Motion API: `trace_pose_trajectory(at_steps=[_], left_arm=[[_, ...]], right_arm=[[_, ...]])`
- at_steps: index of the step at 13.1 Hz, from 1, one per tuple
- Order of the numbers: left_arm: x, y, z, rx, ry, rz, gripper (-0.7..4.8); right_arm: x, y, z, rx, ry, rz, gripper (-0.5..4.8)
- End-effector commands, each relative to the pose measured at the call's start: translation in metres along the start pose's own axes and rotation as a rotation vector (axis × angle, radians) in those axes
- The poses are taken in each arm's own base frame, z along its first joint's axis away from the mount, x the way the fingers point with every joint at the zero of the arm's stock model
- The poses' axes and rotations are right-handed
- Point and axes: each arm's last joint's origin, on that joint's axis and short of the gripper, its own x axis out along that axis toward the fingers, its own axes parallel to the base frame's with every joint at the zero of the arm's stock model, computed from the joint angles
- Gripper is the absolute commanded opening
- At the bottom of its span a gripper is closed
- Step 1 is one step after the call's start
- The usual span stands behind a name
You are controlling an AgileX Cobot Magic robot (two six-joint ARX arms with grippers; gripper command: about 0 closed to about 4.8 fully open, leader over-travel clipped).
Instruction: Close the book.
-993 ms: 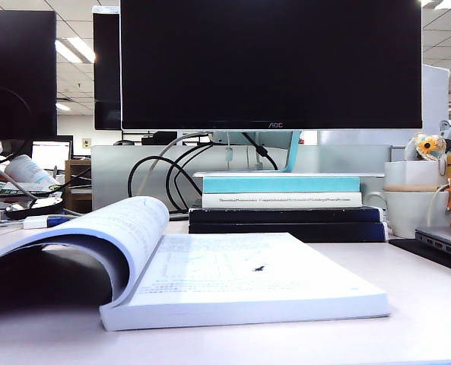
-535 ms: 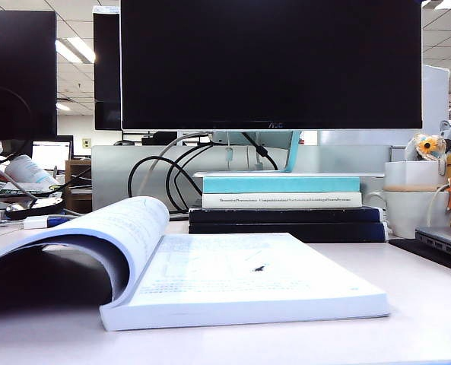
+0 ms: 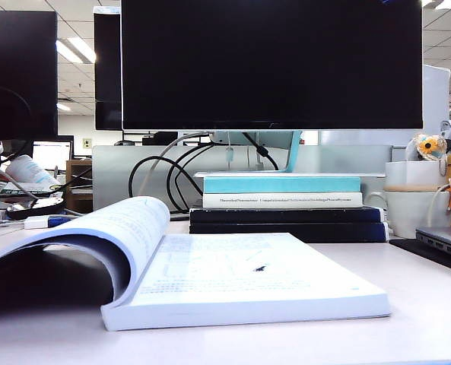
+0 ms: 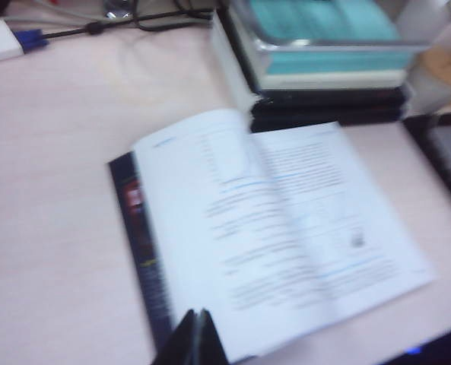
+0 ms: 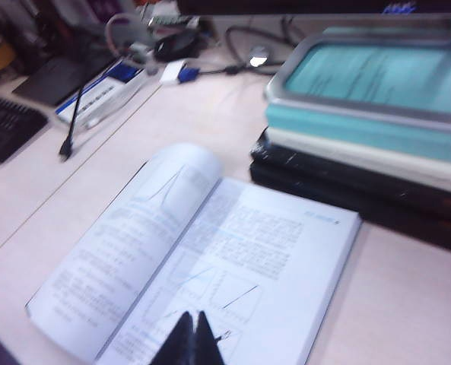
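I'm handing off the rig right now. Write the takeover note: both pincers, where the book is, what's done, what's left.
Left pincer: shut, empty, above the near edge of the book, seen only in its own wrist view.
Right pincer: looks shut, empty, also over the open pages.
Neither shows in the exterior view.
Book: lies open on the desk in front of the stack of books under the monitor. Its left pages curl up in an arch; the right side lies flat.
Done: nothing on the book yet.
Left: fold one side over onto the other so the book is closed.
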Motion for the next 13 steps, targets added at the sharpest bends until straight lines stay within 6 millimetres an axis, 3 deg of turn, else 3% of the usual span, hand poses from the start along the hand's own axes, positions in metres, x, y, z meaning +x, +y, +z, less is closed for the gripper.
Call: trace_pose_trajectory(at_steps=[1, 5, 7, 10, 11, 12, 13], left_arm=[[-0.006, -0.002, -0.008, -0.026, 0.035, -0.043, -0.05], [0.011, 0.000, -0.029, -0.055, 0.202, -0.161, -0.05], [0.042, 0.002, -0.055, -0.082, 0.330, -0.217, -0.04], [0.054, -0.010, -0.052, -0.164, 0.285, -0.303, -0.04], [0.078, -0.017, -0.064, -0.139, 0.298, -0.238, -0.03], [0.089, -0.021, -0.071, -0.083, 0.305, -0.113, 0.00], [0.093, -0.026, -0.072, -0.064, 0.326, -0.122, 0.00]], right_arm=[[0.008, 0.005, -0.002, -0.009, 0.041, 0.042, -0.02], [0.031, 0.016, -0.010, -0.048, 0.141, 0.066, -0.02], [0.056, 0.019, -0.018, -0.068, 0.223, 0.101, -0.02], [0.064, 0.017, -0.017, -0.072, 0.210, 0.103, -0.02], [0.064, 0.018, -0.016, -0.076, 0.201, 0.109, -0.02], [0.064, 0.018, -0.016, -0.077, 0.202, 0.108, -0.02], [0.064, 0.018, -0.016, -0.080, 0.202, 0.109, -0.02]])
